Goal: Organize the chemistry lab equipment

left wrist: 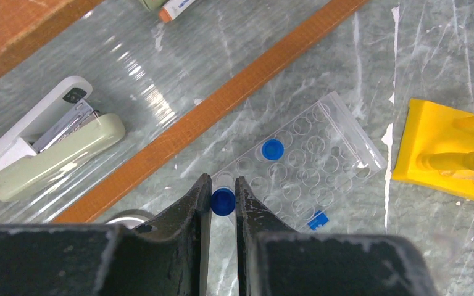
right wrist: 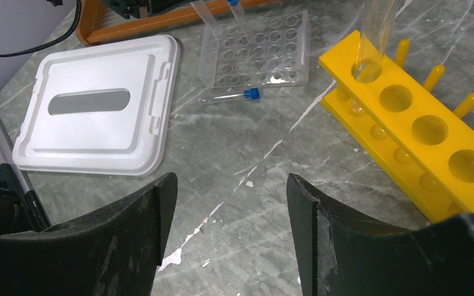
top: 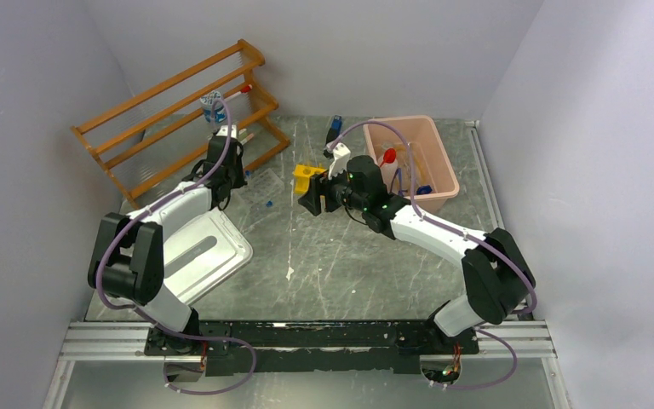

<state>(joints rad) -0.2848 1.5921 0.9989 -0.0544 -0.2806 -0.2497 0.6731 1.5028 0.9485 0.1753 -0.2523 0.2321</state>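
**Left gripper grasps a capped tube at the tray; right gripper released**

Left wrist view: the left gripper [left wrist: 223,187] is clenched on a blue-capped tube [left wrist: 223,202] at the edge of the clear tray [left wrist: 330,154]. A second capped tube [left wrist: 273,149] stands in one well. A stapler [left wrist: 43,142] lies across the wooden rack [left wrist: 234,92] rail from the tray.

Right wrist view: the right gripper [right wrist: 225,203] is released, its jaws spread wide with nothing between them. A loose blue-capped tube [right wrist: 231,95] lies on the table between the tray and the white lid [right wrist: 95,114]. A clear tube [right wrist: 373,37] stands in the yellow rack [right wrist: 419,142].

Top view: the left arm reaches to the clear tray in front of the wooden rack. The right gripper is at mid-table beside the yellow rack. The red-capped squeeze bottle [top: 388,158] stands in the pink bin [top: 443,158] at the far right.
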